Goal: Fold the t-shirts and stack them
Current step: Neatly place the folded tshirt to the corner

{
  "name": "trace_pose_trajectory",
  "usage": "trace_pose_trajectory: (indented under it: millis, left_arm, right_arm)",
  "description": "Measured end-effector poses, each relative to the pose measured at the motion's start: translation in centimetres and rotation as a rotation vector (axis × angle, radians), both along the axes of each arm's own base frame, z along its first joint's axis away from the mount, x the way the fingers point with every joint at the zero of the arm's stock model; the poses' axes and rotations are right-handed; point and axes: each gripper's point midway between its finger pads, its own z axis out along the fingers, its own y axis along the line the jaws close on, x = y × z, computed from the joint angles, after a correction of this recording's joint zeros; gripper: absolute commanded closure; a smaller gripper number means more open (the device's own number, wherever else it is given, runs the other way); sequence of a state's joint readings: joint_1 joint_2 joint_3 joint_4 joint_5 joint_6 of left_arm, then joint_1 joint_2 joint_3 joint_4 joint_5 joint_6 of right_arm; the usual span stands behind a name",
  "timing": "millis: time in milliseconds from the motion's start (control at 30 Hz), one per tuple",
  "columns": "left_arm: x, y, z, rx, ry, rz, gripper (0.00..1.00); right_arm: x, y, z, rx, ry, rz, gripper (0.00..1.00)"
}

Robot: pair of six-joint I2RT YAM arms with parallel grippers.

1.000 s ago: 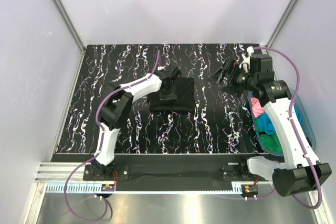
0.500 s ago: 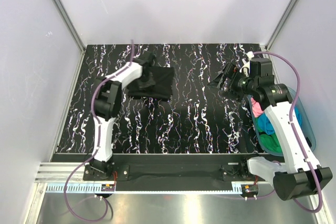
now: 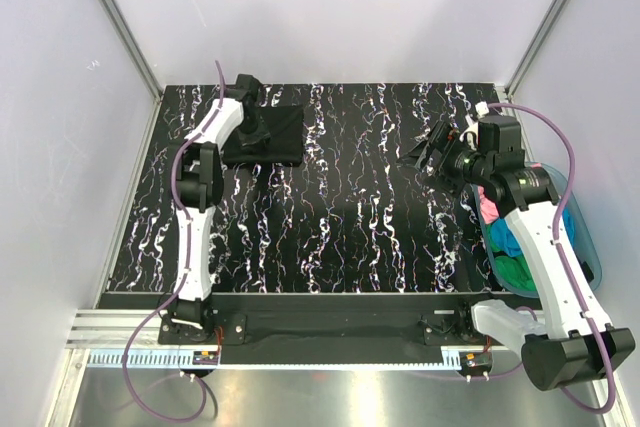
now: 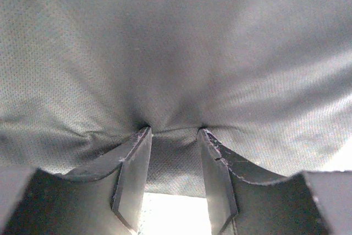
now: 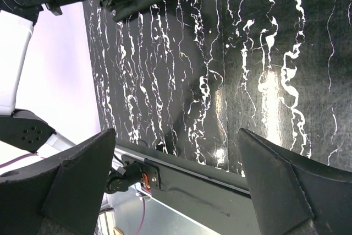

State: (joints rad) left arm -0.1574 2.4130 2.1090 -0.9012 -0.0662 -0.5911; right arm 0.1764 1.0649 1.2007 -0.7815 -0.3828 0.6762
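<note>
Two arms reached over the black marbled table, and we looked at each in turn. The left gripper sat at the far left corner of the table, its arm stretched out long from the base. Its fingers stood close together and pressed into the black t-shirt. A ridge of the dark cloth was gathered between the tips, so we took it to be pinching the shirt. The cloth puckered around both tips and filled nearly all of the left wrist view. The shirt lay folded into a rough rectangle, flat on the table near the far edge, with the gripper on its left part.

The right gripper hung above bare table towards the far right, well apart from the black shirt. Its fingers were spread wide, with the table surface, its front edge and the left arm's base mount showing between them.

At the right edge, partly under the right arm, we found a translucent teal tub. In it lay a pink t-shirt, a turquoise-blue t-shirt and a green t-shirt, bundled together and unfolded.
</note>
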Motion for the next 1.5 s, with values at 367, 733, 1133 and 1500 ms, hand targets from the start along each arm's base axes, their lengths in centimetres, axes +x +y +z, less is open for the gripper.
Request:
trace_pose_trajectory:
  millis: [367, 733, 1133, 1500]
  left_arm:
    - [0.5, 7.6, 0.0, -0.010, 0.019, 0.075, 0.55]
    - [2.9, 14.7, 0.3, -0.064, -0.056, 0.150, 0.54]
    - [6.0, 17.9, 0.9, -0.186, -0.199, 0.222, 0.53]
    - [4.0, 15.7, 5.3, -0.191, -0.264, 0.147, 0.46]
  right_arm:
    - [1.3, 0.3, -0.6, 0.010, 0.021, -0.009, 0.01]
    - [2.2, 0.5, -0.2, 0.011, 0.019, -0.008, 0.01]
    - [3.4, 0.7, -1.0, 0.007, 0.043, -0.009, 0.00]
    - [5.2, 1.0, -0.6, 0.010, 0.042, -0.011, 0.00]
